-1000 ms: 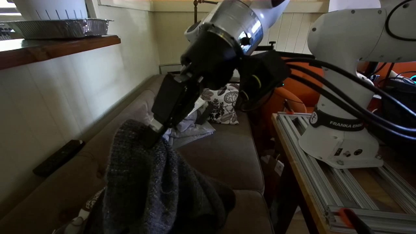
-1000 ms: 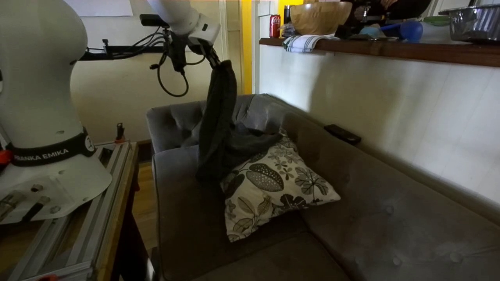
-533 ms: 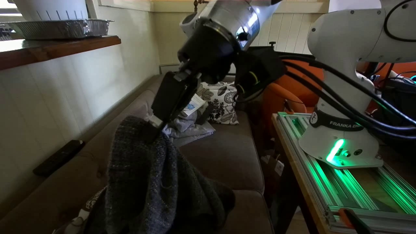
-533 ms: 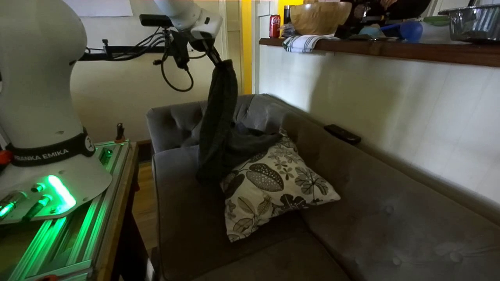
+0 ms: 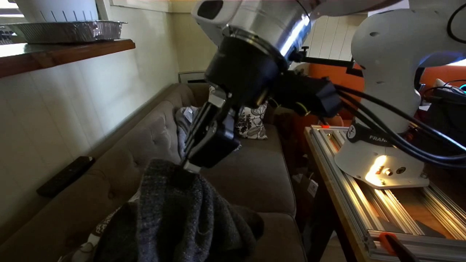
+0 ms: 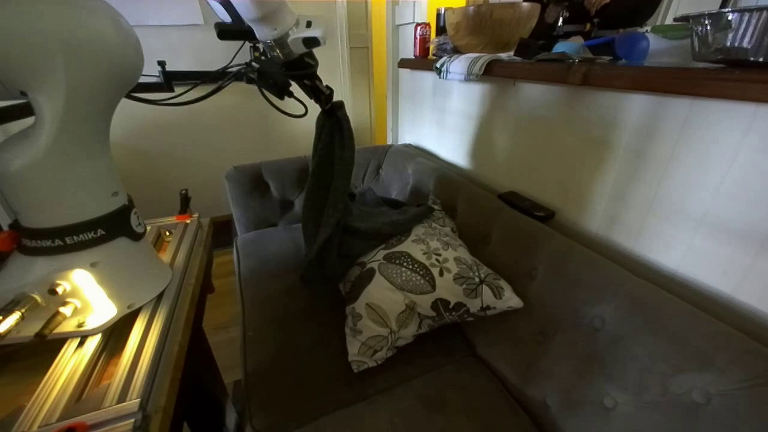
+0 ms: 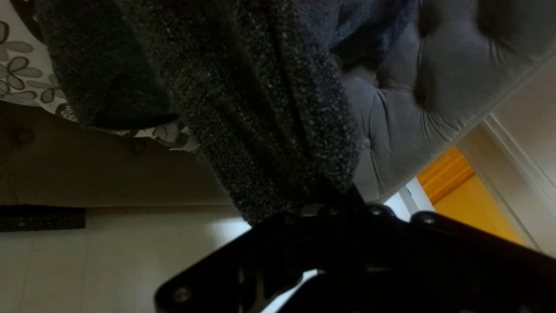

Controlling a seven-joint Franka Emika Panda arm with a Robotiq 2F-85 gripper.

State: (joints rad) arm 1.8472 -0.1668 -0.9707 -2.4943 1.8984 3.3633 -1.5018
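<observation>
"Exterior views, both: looking at what, largest to start?"

"At a tufted grey sofa (image 6: 552, 312) and a white robot arm (image 6: 72, 156) beside it."

"Then, a size down?"

"Down to a dark grey cloth (image 5: 182, 222), coarsely knitted by the look of it. Hanging in a long fold from the gripper (image 5: 184, 174) towards the sofa seat, with another part draped over one edge of a leaf-patterned pillow (image 6: 426, 294)."

"Changed lately?"

"Yes: turned at the gripper, and lowered slightly in both exterior views, bringing the top of the cloth down too. No shift to be seen in the pillow or in the folds on it."

"Meaning what?"

"Most likely a sound hold, judging by the move of the hanging fold along with the gripper; no real tug on the draped part, apparently."

"And the jaws?"

"Drawn together without a visible gap, pinching the cloth at the top of the hanging fold. Dim at that spot in the wrist view, with knit and gripper merging in shadow."

"Smallest?"

"A black remote-like slab (image 6: 526, 206) along the top of the sofa's back, then the light strip (image 6: 94, 293) at the arm's foot: gone from green to yellow, reason unclear."
</observation>
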